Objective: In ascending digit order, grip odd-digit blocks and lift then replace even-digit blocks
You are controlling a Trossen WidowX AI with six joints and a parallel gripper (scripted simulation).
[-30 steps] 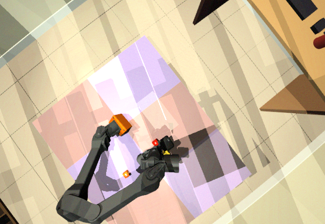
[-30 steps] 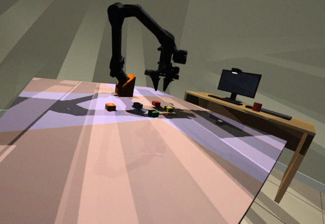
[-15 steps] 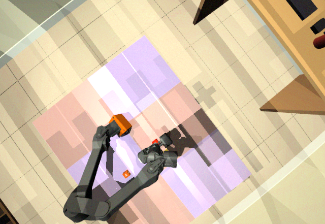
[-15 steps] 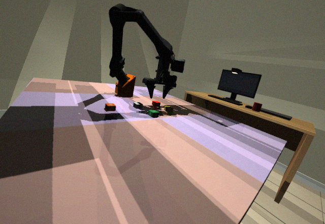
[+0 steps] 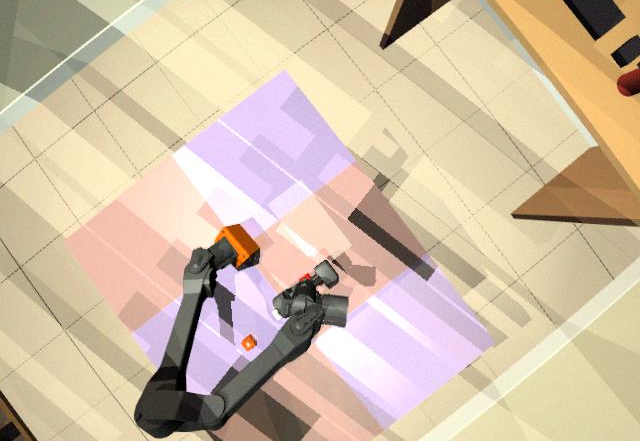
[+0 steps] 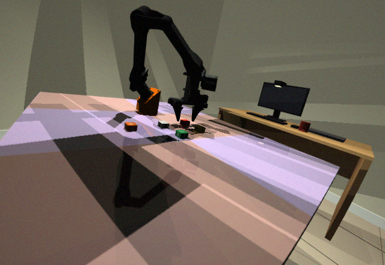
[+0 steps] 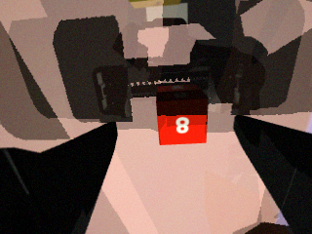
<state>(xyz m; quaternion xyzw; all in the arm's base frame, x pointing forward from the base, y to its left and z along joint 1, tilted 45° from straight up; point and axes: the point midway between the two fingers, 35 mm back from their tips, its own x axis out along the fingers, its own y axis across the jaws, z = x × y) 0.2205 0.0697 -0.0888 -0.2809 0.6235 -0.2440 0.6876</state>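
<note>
On the table (image 6: 93,193), the gripper (image 6: 186,118) hangs fingers wide apart and empty just above the red 8 block (image 7: 181,126), which seems centred between the tips, untouched, near the green block (image 6: 181,134).

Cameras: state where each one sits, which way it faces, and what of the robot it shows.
Top: overhead, looking down on the table; whole arm shows.
Exterior: off the table's near end, facing arm and desk; open tool above the blocks.
Wrist: on the tool, looking down; both fingers show.
All three share the red block.
</note>
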